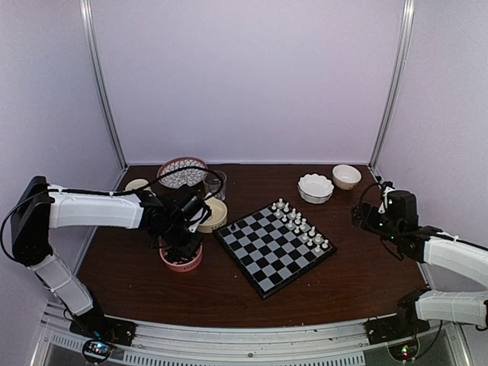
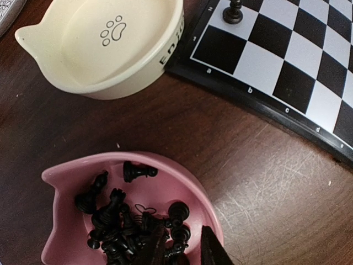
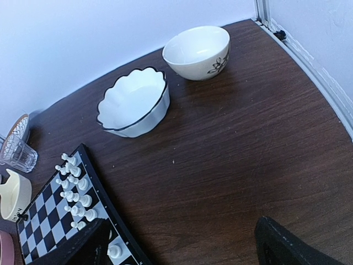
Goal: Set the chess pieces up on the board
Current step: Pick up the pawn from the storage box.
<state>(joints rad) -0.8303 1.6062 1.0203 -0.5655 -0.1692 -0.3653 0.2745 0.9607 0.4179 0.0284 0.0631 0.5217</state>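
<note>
At the left, the pink bowl (image 2: 60, 221) is seen heaped with black men (image 2: 118, 218), and the left claw (image 2: 182, 236) is lowered into that heap with its fingers parted; no piece can be seen clamped between them. Just beyond, a cream bowl (image 2: 105, 49) is set beside the corner of the board (image 1: 274, 248). On it only one black man (image 2: 233, 11) is found standing, near that corner. The white men (image 1: 299, 223) are ranked in two rows along the far right edge. At the right, the right claw (image 3: 179, 240) is held wide and empty over the table (image 3: 220, 165), off the board's right side. The task is judged about half done: nearly all the black side is left to be placed
</note>
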